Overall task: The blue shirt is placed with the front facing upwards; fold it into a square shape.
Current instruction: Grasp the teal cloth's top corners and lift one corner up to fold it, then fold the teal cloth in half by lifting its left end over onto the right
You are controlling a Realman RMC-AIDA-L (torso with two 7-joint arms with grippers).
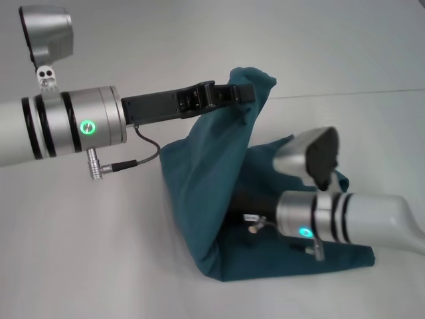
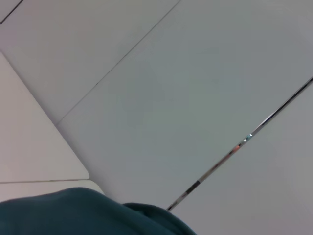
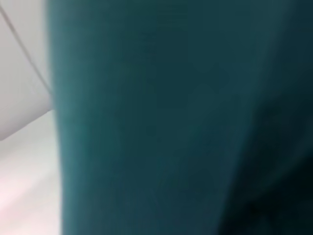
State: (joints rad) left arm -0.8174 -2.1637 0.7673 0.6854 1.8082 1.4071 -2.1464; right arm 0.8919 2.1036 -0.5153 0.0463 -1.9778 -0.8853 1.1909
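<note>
Holding the blue shirt (image 1: 212, 193) up off the table (image 1: 86, 252): left gripper (image 1: 232, 93) reaches across from the left, jaws pinched on a bunched top edge of the fabric, which pokes out just past the fingertips. From that pinch the cloth hangs down in a steep tent to a folded corner resting on the table below. Right gripper sits under that draped panel, arm coming in from the right; its fingers are buried in cloth, so jaw state: cannot tell. Left wrist view catches only a teal hump of shirt (image 2: 83, 213) against pale table. Right wrist view is filled with teal fabric (image 3: 161, 122) right up close.
</note>
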